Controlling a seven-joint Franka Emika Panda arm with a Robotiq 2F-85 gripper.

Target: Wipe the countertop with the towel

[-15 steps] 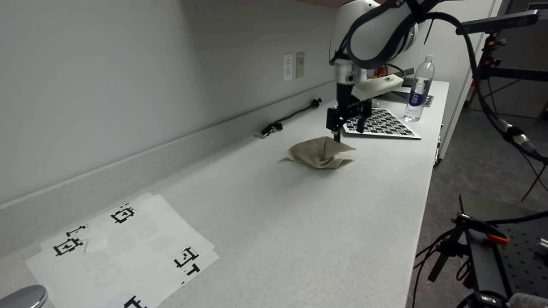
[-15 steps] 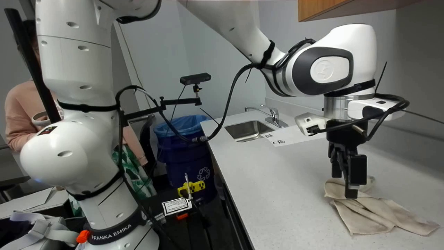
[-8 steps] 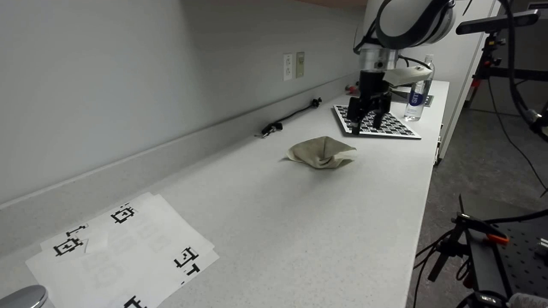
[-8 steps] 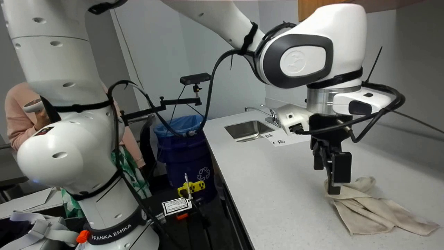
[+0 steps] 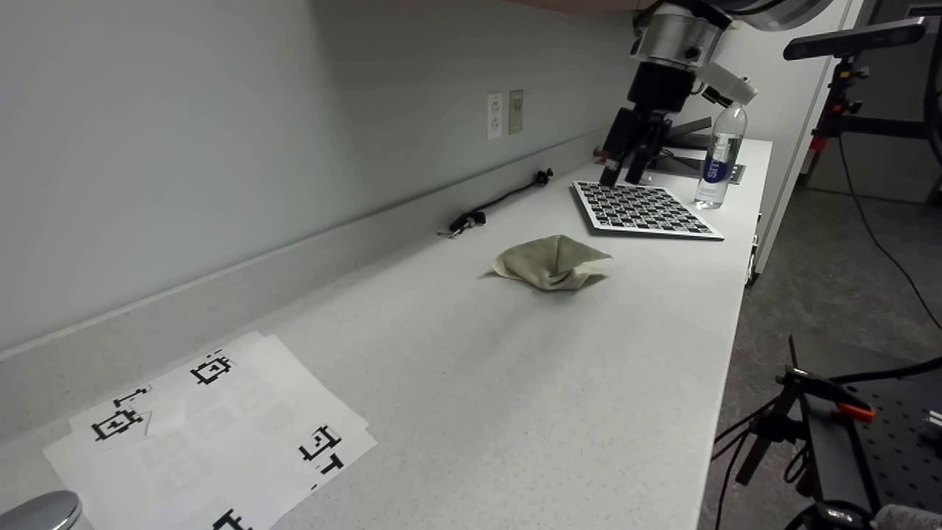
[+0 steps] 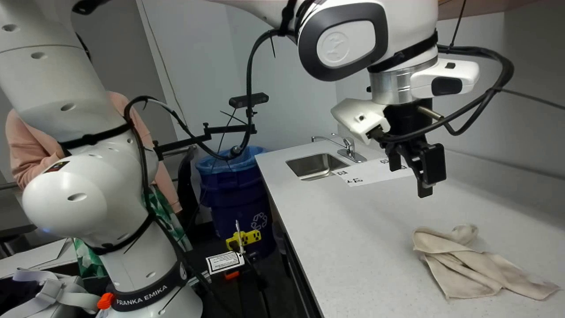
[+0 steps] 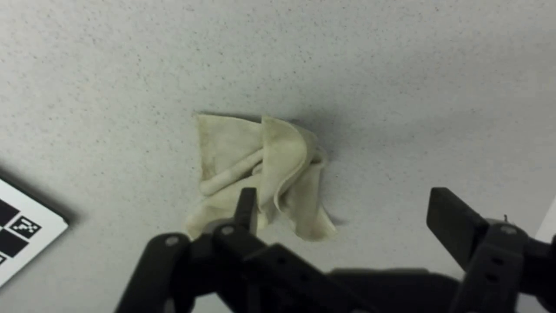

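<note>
2 fingers (image 7: 246, 206) of the gripper (image 7: 343, 193) stand wide apart in the lower half of the wrist view; beyond them the towel (image 7: 278, 161) lies crumpled on the countertop (image 7: 130, 65), near frame center. In an exterior view, nearest: marker-printed paper (image 5: 243, 412), lower left of frame. Next: towel, just right of center, gripper higher and apart from it. Farther: checkered board (image 5: 644, 210), right of center; clear bottle (image 5: 717, 163), upper right.

Around me I see a pale grey wall (image 5: 184, 147), shadowed beneath an overhead cabinet (image 5: 581, 4), with a white outlet (image 5: 494, 115) set in it. The floor (image 5: 809, 254) is dark grey; a blue bin (image 6: 234, 198) stands near a steel sink (image 6: 311, 164).
</note>
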